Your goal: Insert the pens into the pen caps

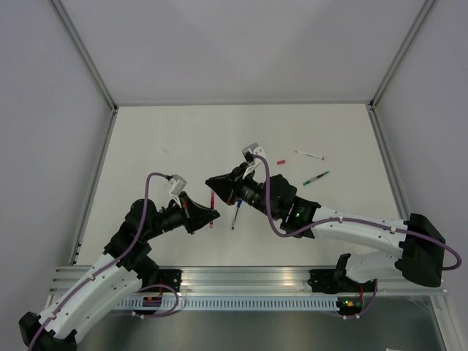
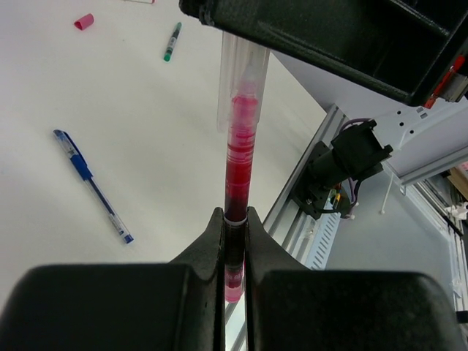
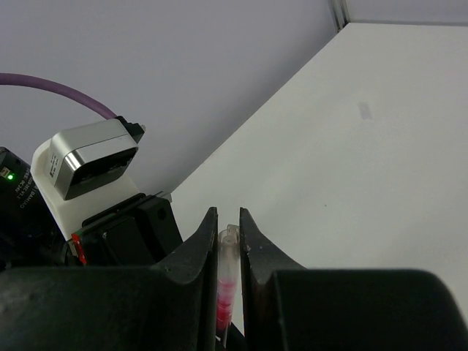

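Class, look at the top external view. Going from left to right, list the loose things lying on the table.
blue pen → red cap → green pen. The white pen overlaps the green pen's span, so it is left out.

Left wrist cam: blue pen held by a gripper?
No: the slim blue stick pen lies flat on the white table, nothing touching it.
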You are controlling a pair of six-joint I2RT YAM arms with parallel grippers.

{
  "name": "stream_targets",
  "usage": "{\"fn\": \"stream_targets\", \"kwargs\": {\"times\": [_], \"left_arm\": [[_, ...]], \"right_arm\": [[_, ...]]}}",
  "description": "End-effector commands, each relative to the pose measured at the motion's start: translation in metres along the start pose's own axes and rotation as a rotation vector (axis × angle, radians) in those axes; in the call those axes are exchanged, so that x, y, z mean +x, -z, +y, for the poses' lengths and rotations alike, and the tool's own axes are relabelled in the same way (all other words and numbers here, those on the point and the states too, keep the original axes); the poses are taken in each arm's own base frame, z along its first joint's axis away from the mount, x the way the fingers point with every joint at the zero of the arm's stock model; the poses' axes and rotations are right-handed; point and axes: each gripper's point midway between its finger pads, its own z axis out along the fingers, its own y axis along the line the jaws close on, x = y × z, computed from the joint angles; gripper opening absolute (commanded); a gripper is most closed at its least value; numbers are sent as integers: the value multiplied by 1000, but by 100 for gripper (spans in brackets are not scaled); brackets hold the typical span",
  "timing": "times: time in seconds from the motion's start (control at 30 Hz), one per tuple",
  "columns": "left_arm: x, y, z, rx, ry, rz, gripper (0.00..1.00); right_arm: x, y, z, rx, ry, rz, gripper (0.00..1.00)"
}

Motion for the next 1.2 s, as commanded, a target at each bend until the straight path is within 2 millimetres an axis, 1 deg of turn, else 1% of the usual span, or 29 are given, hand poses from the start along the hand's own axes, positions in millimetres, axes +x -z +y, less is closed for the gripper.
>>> {"fn": "stream_targets", "kwargs": {"times": [0.0, 0.03, 0.1, 0.2, 0.27, 0.3, 0.33, 0.37, 0.43, 0.5, 0.53, 0.57, 0.6, 0.63, 0.67, 0.7, 0.73, 0.77, 0.8, 0.83, 0.9, 0.93, 0.97, 1.0, 1.03, 1.07, 1.1, 1.13, 1.17], "left_arm": [[-126, 12, -28, -26, -116, -424, 2], [-128, 11, -28, -31, -121, -427, 2], [-133, 11, -27, -46, -122, -433, 2], [-135, 6, -23, -65, -121, -427, 2], [-131, 4, -21, -63, -121, -411, 2], [-126, 3, -22, -46, -116, -399, 2], [-125, 3, -24, -32, -116, -403, 2], [-117, 2, -21, -27, -110, -388, 2], [-106, -1, -22, -8, -103, -344, 2], [-91, -6, -18, 5, -92, -289, 2], [-84, -7, -17, 10, -89, -268, 2], [-74, -9, -11, 6, -79, -242, 2], [-66, -11, -11, 18, -77, -217, 2], [-59, -12, -8, 16, -69, -195, 2], [-47, -14, -2, 2, -55, -152, 2], [-38, -17, 3, -6, -57, -110, 2], [-32, -18, 8, -22, -50, -86, 2], [-22, -19, 16, -44, -39, -61, 2], [-18, -21, 24, -75, -27, -56, 2], [-11, -22, 31, -95, -16, -45, 2], [-6, -23, 41, -138, -1, -27, 2], [0, -26, 48, -163, 10, 1, 2], [1, -28, 51, -175, 13, 10, 2], [3, -29, 57, -205, 20, 17, 2], [7, -32, 64, -234, 32, 37, 2], [9, -33, 71, -261, 38, 47, 2], [12, -33, 83, -322, 51, 55, 2], [19, -37, 94, -372, 71, 93, 2], [22, -39, 103, -413, 81, 115, 2]], "right_arm": [[126, 47, 12, -94, -4, 425, 0], [127, 48, 16, -110, -9, 419, 0], [136, 51, 14, -111, -22, 435, 0], [142, 53, 20, -140, -35, 440, 0], [140, 54, 23, -148, -34, 432, 0], [135, 53, 22, -138, -23, 417, 0], [132, 54, 16, -102, -10, 416, 0], [119, 51, 8, -47, 8, 367, 0], [97, 48, 3, 17, 36, 327, 0], [62, 45, 1, 83, 57, 256, 0], [50, 45, -2, 108, 78, 233, 1], [38, 44, -2, 129, 86, 207, 9], [18, 42, -3, 165, 98, 167, 13], [9, 42, -9, 195, 119, 155, 27], [1, 43, -12, 219, 125, 143, 35], [-15, 42, -12, 240, 124, 110, 42], [-22, 44, -25, 303, 135, 97, 51], [-31, 45, -29, 330, 141, 80, 57], [-46, 46, -30, 350, 140, 52, 62], [-58, 53, -40, 405, 147, 23, 68], [-74, 61, -46, 438, 150, -16, 73], [-81, 66, -52, 458, 148, -31, 76], [-93, 76, -51, 461, 138, -64, 77], [-94, 82, -55, 468, 138, -74, 77], [-104, 94, -54, 464, 127, -104, 79], [-98, 99, -60, 477, 132, -98, 79], [-96, 106, -63, 478, 131, -100, 79], [-101, 116, -61, 465, 120, -120, 80], [-89, 120, -67, 466, 127, -96, 80]]}}
